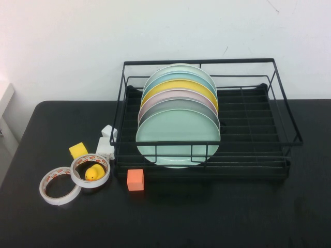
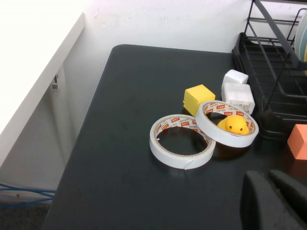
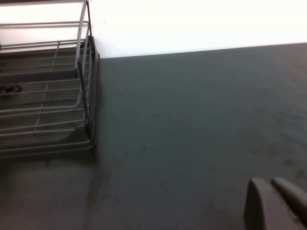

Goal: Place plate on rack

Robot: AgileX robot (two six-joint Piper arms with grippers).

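Observation:
The pale mint-green plate point(image 1: 178, 135) stands on edge in the black wire rack point(image 1: 248, 142), at the front of a row of several plates in other colours. Neither arm shows in the high view. My left gripper point(image 2: 267, 176) is shut and empty, well above the dark table on the left, near the tape rolls; the rack's left end point(image 2: 268, 62) shows beyond them. My right gripper point(image 3: 269, 182) is shut and empty over bare table to the right of the rack point(image 3: 48, 96). The plate is out of the right wrist view.
Left of the rack lie two tape rolls point(image 1: 59, 186), one point(image 1: 90, 170) holding a yellow duck point(image 1: 94, 172), plus a yellow cube point(image 1: 78, 150) and two white cubes point(image 1: 106, 144). An orange cube point(image 1: 135, 180) sits in front of the rack. The rack's right half holds no plates.

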